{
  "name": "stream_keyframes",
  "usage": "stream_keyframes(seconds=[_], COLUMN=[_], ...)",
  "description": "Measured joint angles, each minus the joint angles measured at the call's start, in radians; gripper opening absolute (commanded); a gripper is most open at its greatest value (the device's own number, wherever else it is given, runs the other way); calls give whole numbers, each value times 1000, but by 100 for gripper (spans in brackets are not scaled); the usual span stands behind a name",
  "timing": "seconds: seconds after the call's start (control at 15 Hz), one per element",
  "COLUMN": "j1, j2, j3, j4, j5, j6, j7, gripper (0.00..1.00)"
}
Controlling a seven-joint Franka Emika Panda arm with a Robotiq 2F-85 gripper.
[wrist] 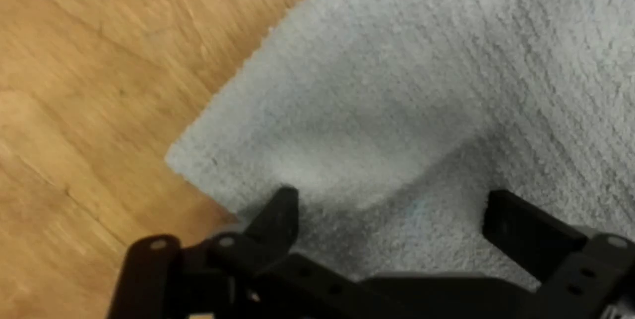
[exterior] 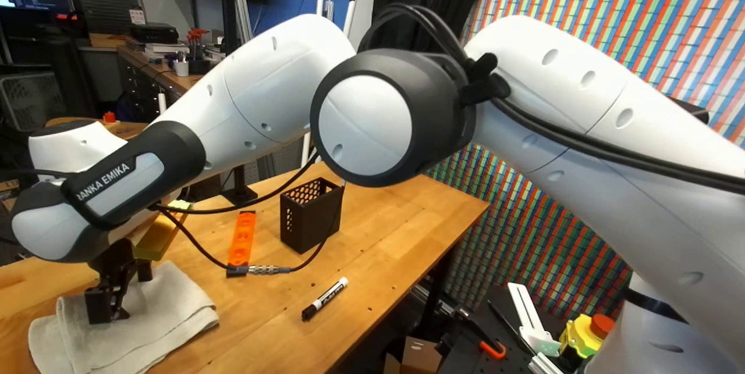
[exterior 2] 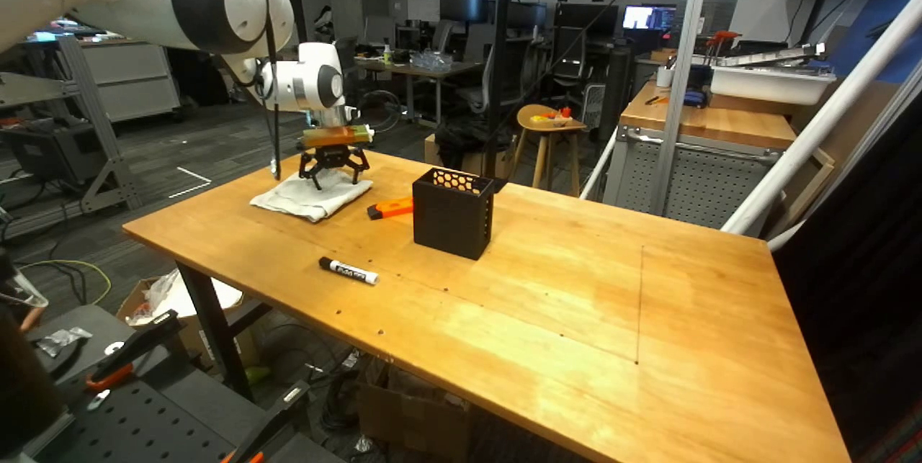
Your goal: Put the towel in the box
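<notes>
A cream, rumpled cloth towel (exterior: 157, 327) lies beneath the black two-fingered gripper (exterior 2: 336, 183), whose jaws stand wide, fingertips down at the fabric; whether they press on it is hard to tell. The white-and-dark-grey arm (exterior: 268, 80) is bent at the elbow, forearm sloping down, gripper pointing at the light wooden table (exterior 2: 648, 297). Off from the gripper, past the towel, comes a flat orange strip (exterior: 242, 237), and farther out an upright, open-topped black box (exterior 2: 450, 222) with honeycomb holes. A white, black-capped marker (exterior: 325, 299) lies well apart from the gripper. Only the wrist view shows the soft crease between the fingers; a red button (exterior: 602, 326) on a yellow housing (exterior: 577, 336) appears in an exterior view alone
</notes>
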Motion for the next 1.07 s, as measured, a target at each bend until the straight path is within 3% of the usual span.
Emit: stream_keyframes(seconds=[0.13, 0.67, 0.73, 1.07], j1=[0, 2, 1, -15], j2=[20, -22, -44, -201], j3=[0, 17, 19, 24], j4=[22, -25, -46, -194], j5=[0, 0, 0, 3], j6=[-2, -22, -28, -76], j7=[-11, -26, -26, -25], gripper=[66, 5, 0, 4])
